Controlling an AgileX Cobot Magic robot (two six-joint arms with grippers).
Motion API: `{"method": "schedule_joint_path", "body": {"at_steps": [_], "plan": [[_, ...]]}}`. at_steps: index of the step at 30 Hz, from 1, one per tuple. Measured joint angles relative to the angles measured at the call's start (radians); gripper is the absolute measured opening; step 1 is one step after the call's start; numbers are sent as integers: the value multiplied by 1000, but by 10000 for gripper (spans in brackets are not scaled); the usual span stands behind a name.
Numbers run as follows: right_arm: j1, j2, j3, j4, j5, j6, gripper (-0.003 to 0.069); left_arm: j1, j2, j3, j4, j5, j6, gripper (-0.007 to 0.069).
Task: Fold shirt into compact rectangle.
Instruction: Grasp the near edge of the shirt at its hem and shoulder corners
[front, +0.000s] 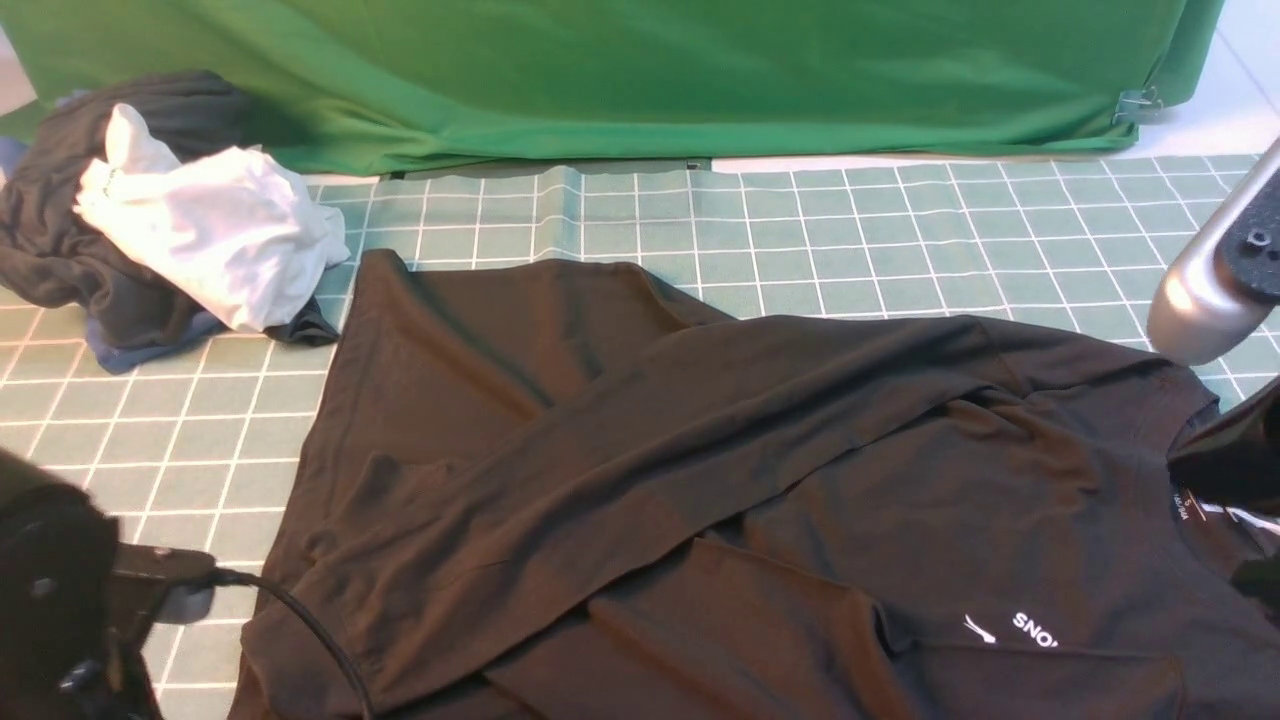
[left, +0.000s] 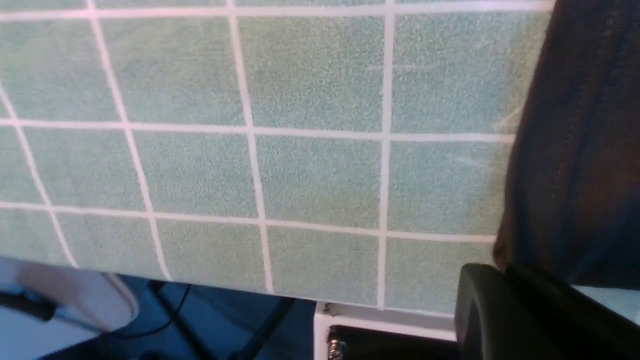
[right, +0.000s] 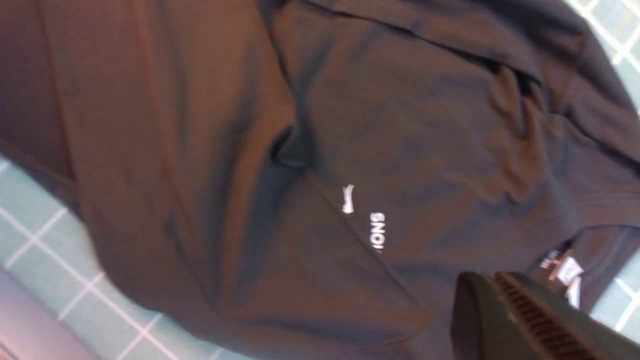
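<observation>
The black shirt (front: 700, 450) lies spread over the worktop (front: 900, 230) from its middle to the near and right edges, one sleeve (front: 650, 470) laid diagonally across the body, probably to narrow it. The left fingers (left: 492, 310) are closed at the hem (left: 575, 150) by the near edge, apparently not yet pinching cloth to carry it over. The right fingers (right: 520, 320), closed, hover by the collar (right: 600, 235); whether they hold fabric I cannot tell.

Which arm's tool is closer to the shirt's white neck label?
Right. The right tool is just beside the neck label; the left tool is at the shirt's hem by the near edge.
</observation>
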Motion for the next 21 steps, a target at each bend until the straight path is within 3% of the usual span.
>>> {"method": "schedule_joint_path", "body": {"at_steps": [6,10,14,19,21], "plan": [[0,0,0,56,-37,-29,29,0,-16,14,-122,-77,54,12],[0,0,0,66,-48,-37,29,-1,22,39,-118,-139,67,76],[0,0,0,67,-62,-53,29,-1,65,41,-90,-157,62,216],[0,0,0,70,-74,-78,29,-1,145,41,-132,-174,62,479],[0,0,0,70,-74,-81,29,-1,162,41,-135,-175,62,515]]}}
